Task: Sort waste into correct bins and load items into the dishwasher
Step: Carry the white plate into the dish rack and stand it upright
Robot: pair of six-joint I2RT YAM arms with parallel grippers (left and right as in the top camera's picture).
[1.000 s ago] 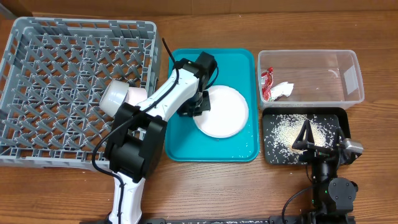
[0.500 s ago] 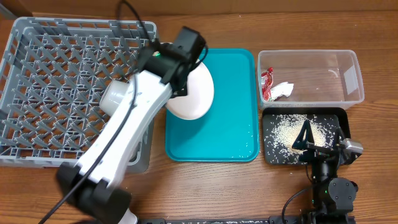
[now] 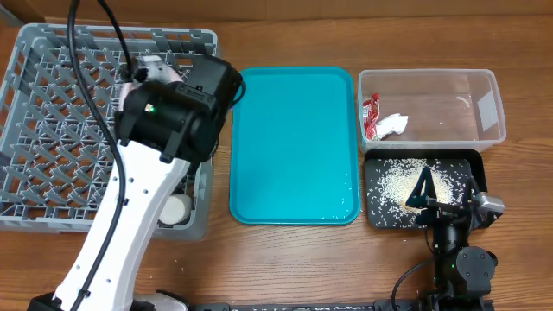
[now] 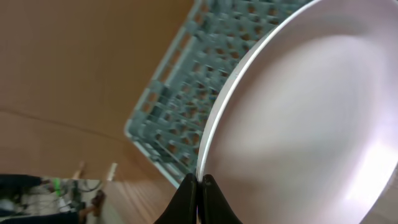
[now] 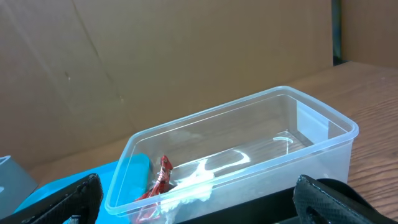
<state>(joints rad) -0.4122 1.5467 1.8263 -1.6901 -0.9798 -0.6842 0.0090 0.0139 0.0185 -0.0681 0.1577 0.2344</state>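
My left gripper is shut on the rim of the round white plate and holds it tilted above the grey dish rack. In the overhead view the left arm's wrist hangs over the rack's right side and hides most of the plate. A small white bowl sits in the rack's near right corner. The clear tub holds the red wrapper and white tissue. The black tray holds rice grains. My right gripper is open and empty over that tray. Chopsticks and the green-rimmed bowl are out of view.
The teal serving tray lies bare between the rack and the bins. The right wrist view shows the clear tub just ahead with the wrapper and tissue inside. Wooden tabletop surrounds everything.
My left arm has lifted the plate off the teal tray and carried it left over the rack. The tray now holds nothing. The right arm has not moved.
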